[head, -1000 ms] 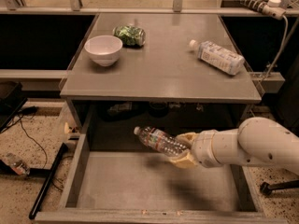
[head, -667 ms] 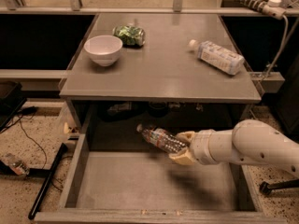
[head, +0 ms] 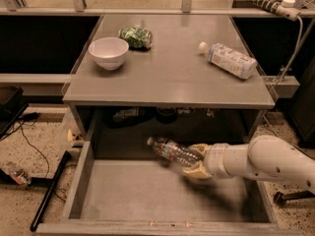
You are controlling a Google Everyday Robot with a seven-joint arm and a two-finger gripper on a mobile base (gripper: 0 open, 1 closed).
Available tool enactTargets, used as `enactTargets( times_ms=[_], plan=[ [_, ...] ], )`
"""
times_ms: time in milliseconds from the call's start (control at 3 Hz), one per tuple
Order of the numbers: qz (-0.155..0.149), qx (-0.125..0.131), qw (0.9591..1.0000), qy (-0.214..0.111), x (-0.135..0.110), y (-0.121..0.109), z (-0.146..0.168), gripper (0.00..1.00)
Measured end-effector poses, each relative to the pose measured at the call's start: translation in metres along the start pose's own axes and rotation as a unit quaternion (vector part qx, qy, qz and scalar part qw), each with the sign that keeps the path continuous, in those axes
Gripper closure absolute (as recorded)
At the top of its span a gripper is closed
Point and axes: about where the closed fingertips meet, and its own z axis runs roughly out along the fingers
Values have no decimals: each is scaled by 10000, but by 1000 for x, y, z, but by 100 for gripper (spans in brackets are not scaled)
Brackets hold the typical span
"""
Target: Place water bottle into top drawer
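The water bottle (head: 173,152), clear ribbed plastic with a small white cap, is held tilted over the open top drawer (head: 78,183), cap toward the upper left. My gripper (head: 198,161) comes in from the right on a white arm and is shut on the bottle's base end. The bottle hangs above the drawer's flat grey bottom, near its back, just under the table's front edge.
On the grey table (head: 172,77) stand a white bowl (head: 109,52), a green can lying on its side (head: 136,37), and a bottle with a whitish-blue label (head: 228,60) lying at the right. A black pole (head: 49,193) and cables lie on the floor at the left.
The gripper and the bottle have shifted down toward the bottom of the drawer; the bottle stays gripped.
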Motion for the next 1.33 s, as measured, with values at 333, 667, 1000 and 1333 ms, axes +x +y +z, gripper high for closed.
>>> enactTargets(
  times_ms=[333, 667, 1000, 1333],
  plan=[
    [-83, -70, 9999, -134, 1, 4, 3, 100],
    [-83, -70, 9999, -134, 1, 4, 3, 81],
    [-83, -70, 9999, -134, 1, 4, 3, 58],
    [-84, -71, 9999, -134, 1, 4, 3, 34]
  ],
)
